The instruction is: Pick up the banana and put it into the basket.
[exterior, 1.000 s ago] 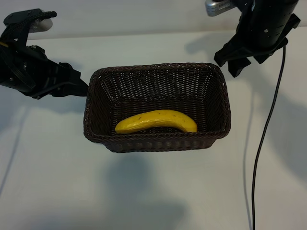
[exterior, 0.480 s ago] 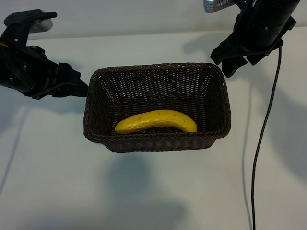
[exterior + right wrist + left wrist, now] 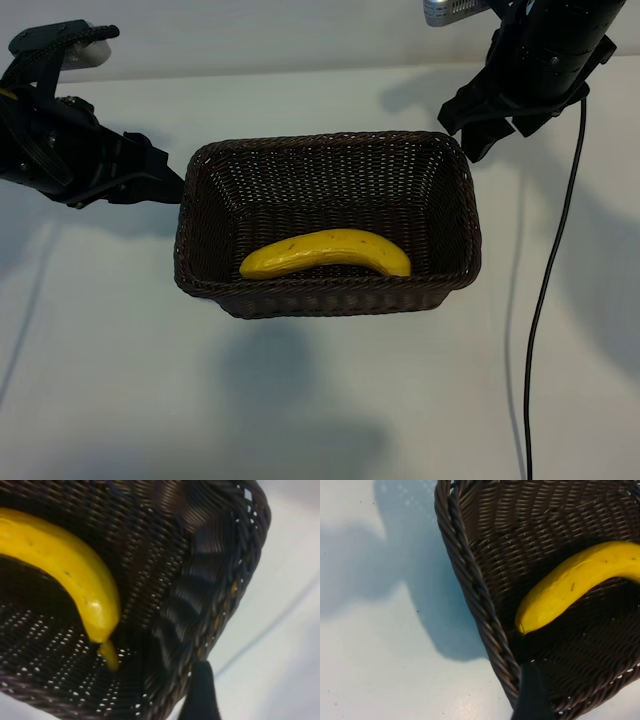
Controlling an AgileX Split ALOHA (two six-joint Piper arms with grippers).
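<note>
The yellow banana [image 3: 325,253] lies on its side inside the dark brown wicker basket [image 3: 320,141], along the near wall. Its blunt end shows in the left wrist view [image 3: 575,582], and its stem end shows in the right wrist view [image 3: 70,570]. My left gripper [image 3: 163,174] hovers just outside the basket's left end, open and empty. One of its fingers [image 3: 532,696] shows over the rim [image 3: 472,592]. My right gripper [image 3: 497,132] hangs above the basket's far right corner, open and holding nothing. A dark finger [image 3: 200,695] shows beside the basket wall [image 3: 200,595].
The basket stands in the middle of a white table [image 3: 120,380]. A black cable [image 3: 545,290] runs from the right arm down over the table's right side. Both arms cast shadows on the table on either side of the basket.
The right gripper has drifted slightly to the left near the basket's far right corner. The banana, the basket and the left arm have not moved.
</note>
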